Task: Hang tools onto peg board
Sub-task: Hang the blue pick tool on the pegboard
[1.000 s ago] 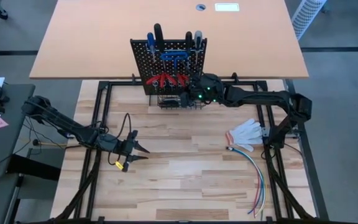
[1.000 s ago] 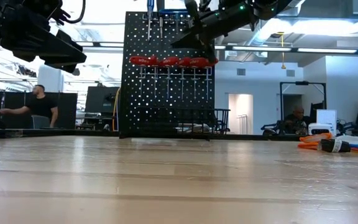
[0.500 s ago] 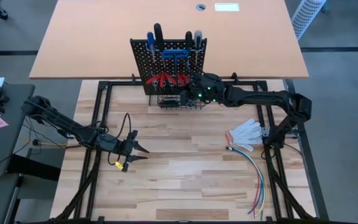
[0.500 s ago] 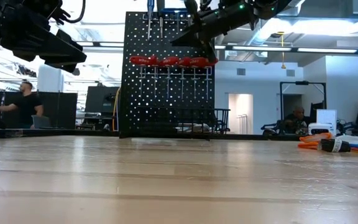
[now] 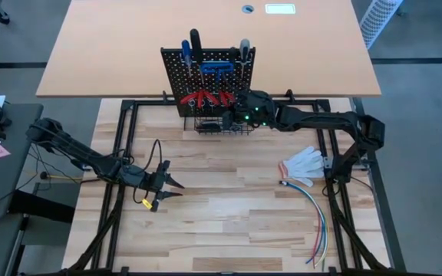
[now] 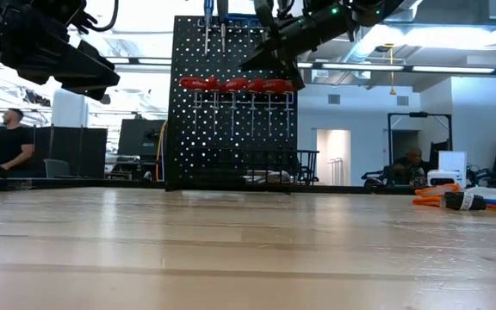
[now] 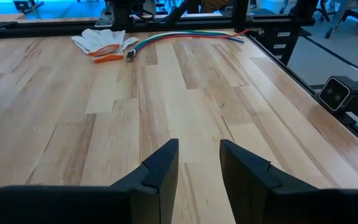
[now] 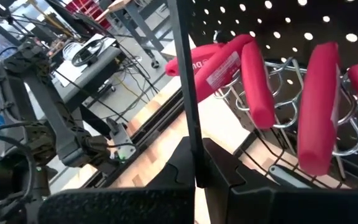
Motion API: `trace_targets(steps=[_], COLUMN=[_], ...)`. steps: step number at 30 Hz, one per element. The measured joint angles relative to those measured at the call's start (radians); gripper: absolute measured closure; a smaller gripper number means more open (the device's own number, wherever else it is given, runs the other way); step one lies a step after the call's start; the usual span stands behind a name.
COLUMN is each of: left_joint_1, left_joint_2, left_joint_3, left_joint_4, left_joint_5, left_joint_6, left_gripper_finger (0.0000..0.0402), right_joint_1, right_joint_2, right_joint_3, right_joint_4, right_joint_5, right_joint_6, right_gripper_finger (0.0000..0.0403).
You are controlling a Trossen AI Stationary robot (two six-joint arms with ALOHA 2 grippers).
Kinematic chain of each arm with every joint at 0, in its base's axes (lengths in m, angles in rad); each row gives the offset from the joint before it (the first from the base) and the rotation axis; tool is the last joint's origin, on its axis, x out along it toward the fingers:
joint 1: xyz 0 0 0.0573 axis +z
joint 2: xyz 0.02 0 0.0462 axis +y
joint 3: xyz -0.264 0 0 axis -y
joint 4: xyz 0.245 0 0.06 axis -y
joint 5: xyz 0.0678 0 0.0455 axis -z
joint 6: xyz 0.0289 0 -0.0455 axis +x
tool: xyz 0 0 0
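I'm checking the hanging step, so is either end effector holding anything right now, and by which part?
The right end effector, at the peg board, is shut on a thin dark tool shaft; which tool cannot be told. The left end effector holds nothing.

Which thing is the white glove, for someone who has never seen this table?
Start at the black peg board standing at the wooden table's far edge, then look toward the right arm's side. The white glove lies flat there, orange-trimmed, beside the bundle of coloured wires.

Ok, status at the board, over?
Right claw shut on a thin black tool shaft, at the peg board beside the red handles. Left claw open, empty, over bare table. Nothing blocking.
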Motion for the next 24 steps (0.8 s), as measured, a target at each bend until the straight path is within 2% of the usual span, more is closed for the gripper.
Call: trace_targets(steps=[6,24], left_joint_1=[0.000,0.000], left_joint_2=[0.000,0.000], left_joint_3=[0.000,0.000], left_joint_4=[0.000,0.008], left_joint_5=[0.000,0.000], left_joint_6=[0.000,0.000], left_gripper_finger=[0.0291,0.0291], right_joint_1=[0.003,0.008], right_joint_2=[0.001,0.001], right_joint_3=[0.000,0.000], right_joint_4=[-0.010,-0.013], right_joint_5=[0.051,0.051], right_joint_6=[0.012,0.120], right_gripper_finger=[0.0392,0.0391])
